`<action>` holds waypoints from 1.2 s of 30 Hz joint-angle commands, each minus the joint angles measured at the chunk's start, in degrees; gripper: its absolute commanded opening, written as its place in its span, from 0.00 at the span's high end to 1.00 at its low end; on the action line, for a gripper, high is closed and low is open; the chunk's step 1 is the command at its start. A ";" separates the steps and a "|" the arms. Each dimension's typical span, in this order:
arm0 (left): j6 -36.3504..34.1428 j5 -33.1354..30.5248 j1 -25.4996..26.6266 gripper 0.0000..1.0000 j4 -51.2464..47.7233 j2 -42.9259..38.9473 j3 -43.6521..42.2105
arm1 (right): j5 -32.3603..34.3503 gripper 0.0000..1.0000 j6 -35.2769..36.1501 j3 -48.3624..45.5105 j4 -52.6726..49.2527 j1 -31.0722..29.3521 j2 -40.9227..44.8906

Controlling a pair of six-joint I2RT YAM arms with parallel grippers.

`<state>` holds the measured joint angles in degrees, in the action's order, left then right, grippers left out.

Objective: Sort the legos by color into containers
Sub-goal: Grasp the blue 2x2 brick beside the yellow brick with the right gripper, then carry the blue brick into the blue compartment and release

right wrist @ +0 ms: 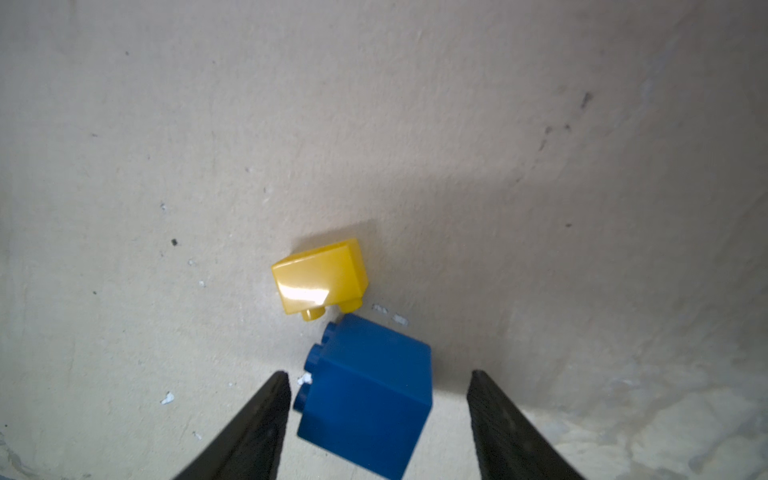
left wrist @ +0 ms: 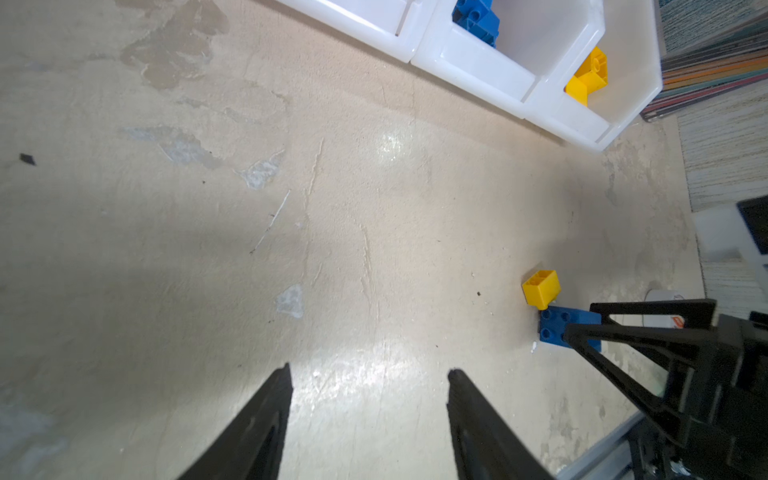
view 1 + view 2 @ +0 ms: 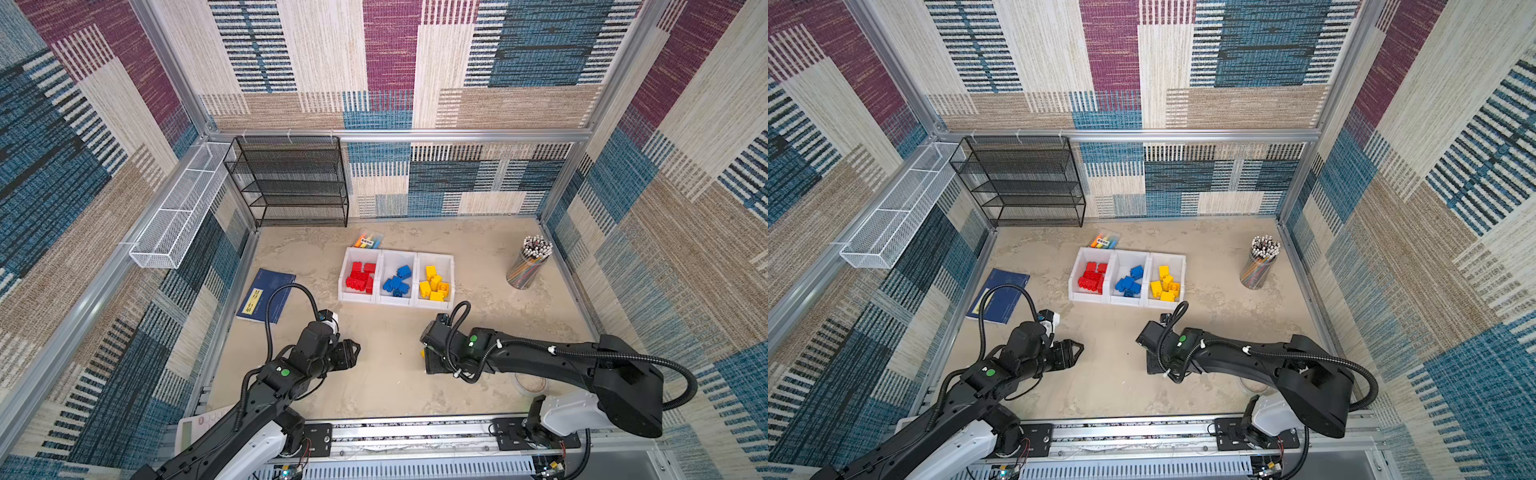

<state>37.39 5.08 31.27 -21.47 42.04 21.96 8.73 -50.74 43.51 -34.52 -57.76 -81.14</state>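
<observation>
The right tool (image 1: 378, 374) stands over the blue brick (image 1: 365, 399) on the table (image 3: 386, 390), jaws parted to either side of it with a gap on each flank; nothing is gripped yet. The yellow brick (image 1: 320, 278) lies tipped on its side just beside the blue one, studs toward it, touching or nearly so. The left tool (image 2: 370, 372) hovers partly open and empty over bare table, well apart from both bricks. The containers (image 3: 397, 302) hold legos (image 3: 397, 282) in red, blue and yellow, one colour to each, so these two loose bricks look like the last. The risk lies in the squeeze: the blue brick sits skewed between the jaws, its studded face toward one finger, so a closing pinch could twist it or pop it out — and knock the yellow brick away. A weak hold might also drop it short of the containers.
</observation>
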 commanded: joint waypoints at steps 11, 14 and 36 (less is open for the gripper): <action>1.93 0.19 0.11 0.37 -1.55 -2.93 -1.47 | 1.44 0.50 -1.29 -1.23 0.43 -0.03 0.35; 1.98 0.28 0.09 0.37 -1.29 -2.85 -1.63 | 1.71 0.54 -1.28 -1.23 -0.01 -0.10 1.18; 2.60 0.55 0.11 0.37 -2.85 -4.90 -0.24 | 1.47 0.58 29.28 33.21 6.57 14.80 -14.21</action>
<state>38.79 6.04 31.33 -23.51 37.78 21.21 12.25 -28.88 72.95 -32.16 -44.64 -91.77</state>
